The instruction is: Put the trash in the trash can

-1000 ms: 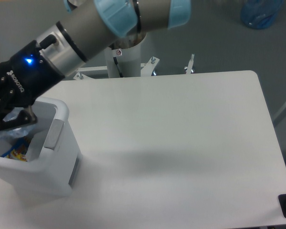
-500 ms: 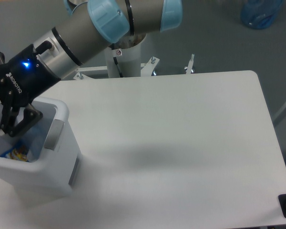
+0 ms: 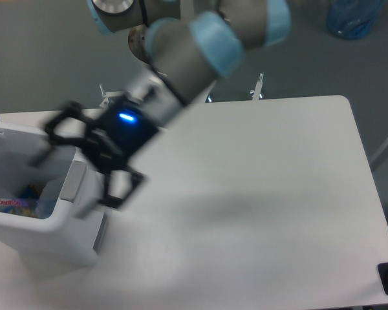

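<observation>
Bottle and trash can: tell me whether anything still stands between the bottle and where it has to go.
Nothing visible does. The bottle, its red-lettered label showing, already lies inside the trash can. The gripper is open and empty, blurred, over the can's right rim. The tissue wad is not visible in this view.

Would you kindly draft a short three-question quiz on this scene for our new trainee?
1. True or false: the tool is carrying the bottle.
2. Where does the piece with the red-lettered label lie? A) on the table B) inside the trash can C) between the tool's fingers
3. In one word, how do the tool's fingers stand?

Key:
1. False; nothing shows between the spread fingers.
2. B; it lies low inside the trash can, near the left wall.
3. Open. The tool is blurred and sits over the bin's right rim, above the table.
</observation>
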